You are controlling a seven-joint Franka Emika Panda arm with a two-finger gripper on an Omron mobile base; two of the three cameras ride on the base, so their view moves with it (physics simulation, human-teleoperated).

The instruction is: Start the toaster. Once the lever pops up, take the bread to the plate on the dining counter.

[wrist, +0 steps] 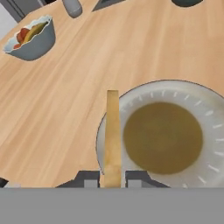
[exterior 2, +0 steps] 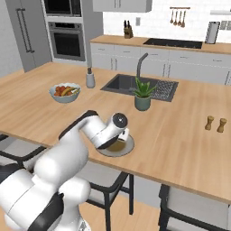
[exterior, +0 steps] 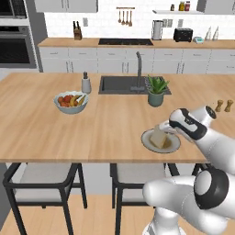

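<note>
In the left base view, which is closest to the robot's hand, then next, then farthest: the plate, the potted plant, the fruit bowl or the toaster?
1. The plate: right under the hand, which holds the bread over it.
2. The potted plant: behind the plate, beside the sink.
3. The fruit bowl: far to the left on the same counter.
4. The toaster: on the back worktop.

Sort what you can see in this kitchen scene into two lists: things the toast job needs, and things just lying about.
Needed for the job:
- bread, held on edge in the jaws of the gripper
- plate
- dining counter
- toaster, on the far worktop

Just lying about:
- fruit bowl
- potted plant
- sink
- two small shakers
- knife block
</note>
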